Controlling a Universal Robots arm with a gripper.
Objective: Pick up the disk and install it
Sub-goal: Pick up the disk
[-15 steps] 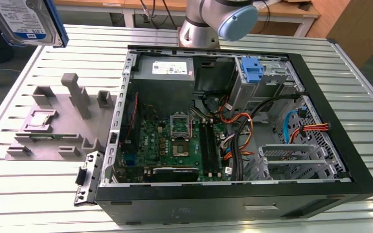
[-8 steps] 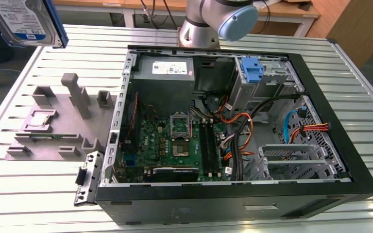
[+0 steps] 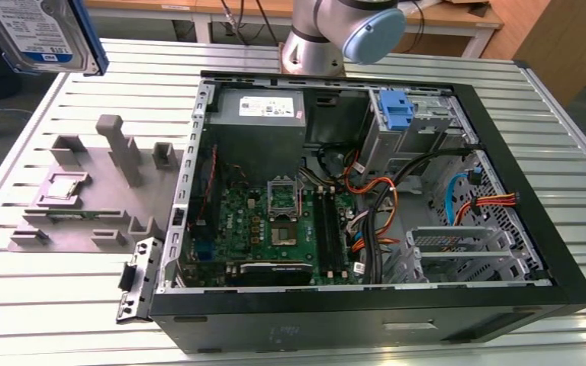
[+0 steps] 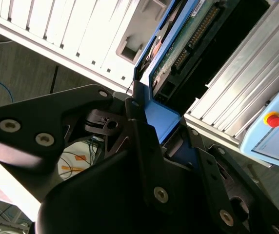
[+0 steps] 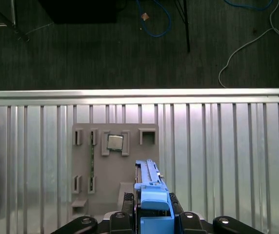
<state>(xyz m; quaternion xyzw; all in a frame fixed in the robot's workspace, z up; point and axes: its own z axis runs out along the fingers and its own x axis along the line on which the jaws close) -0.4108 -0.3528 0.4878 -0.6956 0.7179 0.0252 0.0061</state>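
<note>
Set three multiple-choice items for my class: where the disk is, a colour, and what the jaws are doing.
1. Where is the disk? A inside the computer case; B held in the air above the grey fixture tray; C lying on the floor.
2. What colour is the bracket round the disk? A red; B yellow; C blue.
3. How do the jaws stand? A shut on the disk; B open and empty; C shut on a cable.
Key: 1 B, the first wrist view looks down past it onto the tray; 2 C, blue in both wrist views; 3 A, the second wrist view shows them clamping the bracket.
</note>
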